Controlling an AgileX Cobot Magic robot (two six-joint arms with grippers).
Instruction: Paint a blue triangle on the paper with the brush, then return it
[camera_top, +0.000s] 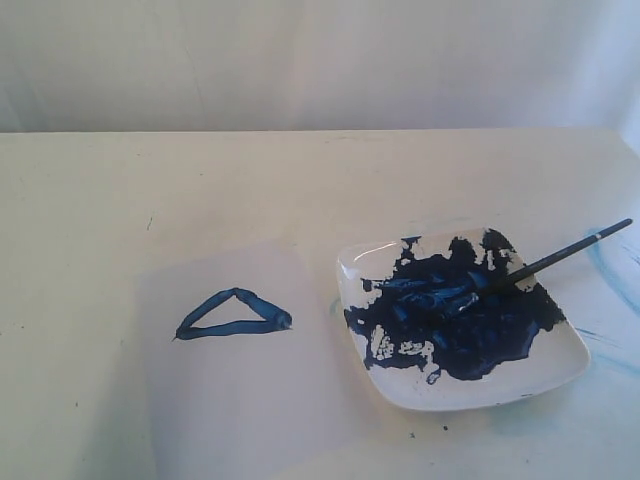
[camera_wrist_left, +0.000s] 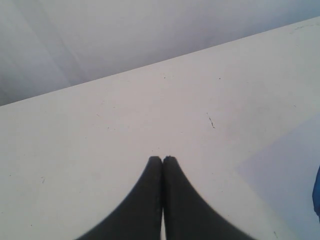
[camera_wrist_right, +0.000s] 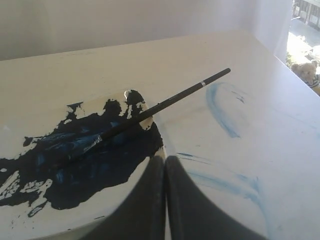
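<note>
A dark-blue triangle (camera_top: 235, 314) is painted on the pale paper (camera_top: 240, 400) on the left of the table. The black brush (camera_top: 540, 262) lies across the white plate (camera_top: 400, 385) on the right, its bristle tip in the big blue paint blotch (camera_top: 460, 320) and its handle sticking out past the plate's far right rim. In the right wrist view the brush (camera_wrist_right: 165, 104) lies free ahead of my right gripper (camera_wrist_right: 165, 158), which is shut and empty by the plate's rim (camera_wrist_right: 75, 227). My left gripper (camera_wrist_left: 162, 159) is shut and empty above bare table, a corner of the paper (camera_wrist_left: 285, 170) beside it.
Faint light-blue smears (camera_wrist_right: 220, 107) mark the tabletop right of the plate. The table's far edge (camera_top: 320, 131) meets a white backdrop. Neither arm shows in the exterior view.
</note>
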